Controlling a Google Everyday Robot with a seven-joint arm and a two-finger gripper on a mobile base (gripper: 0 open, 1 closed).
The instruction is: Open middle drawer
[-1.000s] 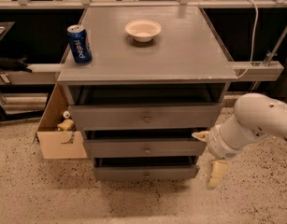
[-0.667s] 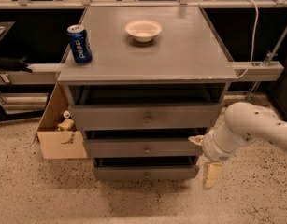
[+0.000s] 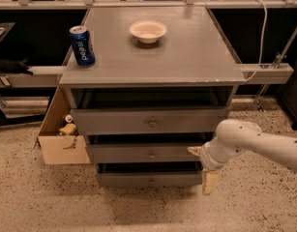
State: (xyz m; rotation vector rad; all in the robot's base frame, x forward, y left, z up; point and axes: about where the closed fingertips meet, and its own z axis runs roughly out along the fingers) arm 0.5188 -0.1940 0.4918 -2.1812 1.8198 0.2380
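The grey cabinet (image 3: 186, 57) has three drawers stacked under its top. The middle drawer (image 3: 119, 153) has a small round metal knob (image 3: 152, 155) at its centre, and dark gaps show above and below its front. My gripper (image 3: 202, 166), on a white arm reaching in from the right, is at the right end of the middle and bottom drawers. It is open and empty. One cream fingertip (image 3: 194, 150) points left at the middle drawer's right end; the other (image 3: 210, 181) hangs down beside the bottom drawer. The gripper is well right of the knob.
A blue Pepsi can (image 3: 81, 45) and a white bowl (image 3: 148, 31) stand on the cabinet top. An open cardboard box (image 3: 61, 146) with small items sits on the floor against the cabinet's left side. A rail with a cable (image 3: 264, 71) runs to the right.
The arm has moved left, bringing the gripper closer to the drawers' right ends. The drawers, can and bowl have not moved.
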